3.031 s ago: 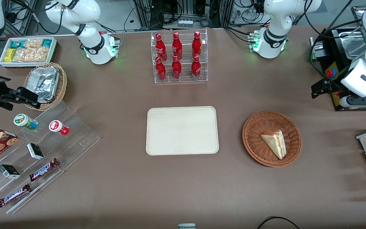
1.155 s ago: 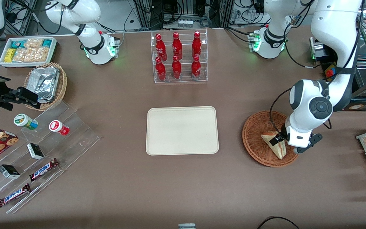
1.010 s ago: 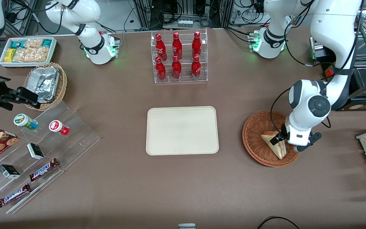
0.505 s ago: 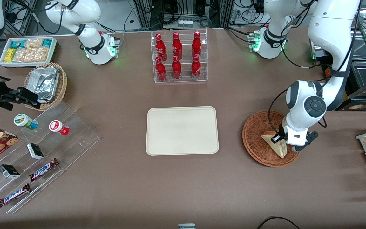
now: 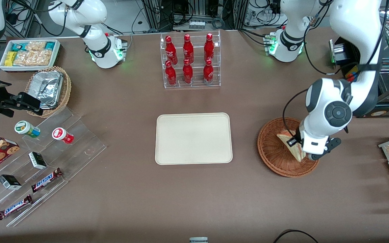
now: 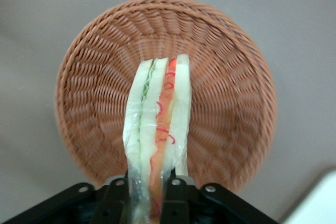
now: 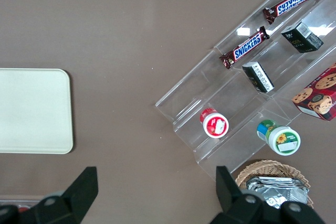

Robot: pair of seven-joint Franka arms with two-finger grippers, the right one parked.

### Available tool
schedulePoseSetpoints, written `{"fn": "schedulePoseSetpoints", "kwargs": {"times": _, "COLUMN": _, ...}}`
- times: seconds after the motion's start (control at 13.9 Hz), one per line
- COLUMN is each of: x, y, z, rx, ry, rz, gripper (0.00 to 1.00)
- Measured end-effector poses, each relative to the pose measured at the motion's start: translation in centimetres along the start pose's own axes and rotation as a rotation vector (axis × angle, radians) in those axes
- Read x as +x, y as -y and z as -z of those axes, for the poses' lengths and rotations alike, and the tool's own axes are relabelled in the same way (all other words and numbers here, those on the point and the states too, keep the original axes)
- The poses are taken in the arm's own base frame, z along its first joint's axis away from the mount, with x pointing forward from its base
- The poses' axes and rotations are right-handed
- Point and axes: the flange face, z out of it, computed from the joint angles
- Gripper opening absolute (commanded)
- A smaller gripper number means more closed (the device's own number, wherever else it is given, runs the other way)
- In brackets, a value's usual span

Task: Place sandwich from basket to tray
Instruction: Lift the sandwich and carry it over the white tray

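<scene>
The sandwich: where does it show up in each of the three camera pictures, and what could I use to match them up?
Front view: the sandwich is above the basket, pinched by the gripper, toward the working arm's end of the table.
Left wrist view: the sandwich stands on edge between the fingers, over the basket.
Right wrist view: not in it.
Shared landmark: the basket in the first two; the tray links front and right wrist views.

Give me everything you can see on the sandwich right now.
The sandwich is a triangular wedge of pale bread with green and red-pink filling, in clear wrap. The gripper is shut on it, fingers against the two bread faces, cut edge facing the wrist camera. It hangs over the wicker basket, apparently lifted clear of the weave. The tray holds nothing.
</scene>
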Motion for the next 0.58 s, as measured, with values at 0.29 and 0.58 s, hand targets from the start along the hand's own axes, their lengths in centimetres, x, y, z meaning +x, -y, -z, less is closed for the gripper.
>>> {"fn": "schedulePoseSetpoints", "kwargs": {"times": 0.29, "x": -6.6, "y": -6.4, "z": 8.4, "rx": -0.004, "ry": -0.025, "rz": -0.151, "gripper": 0.00}}
{"fn": "schedulePoseSetpoints", "kwargs": {"times": 0.58, "x": -15.1, "y": -13.9, "z": 8.5, "rx": -0.005, "ry": -0.043, "rz": -0.322, "gripper": 0.00}}
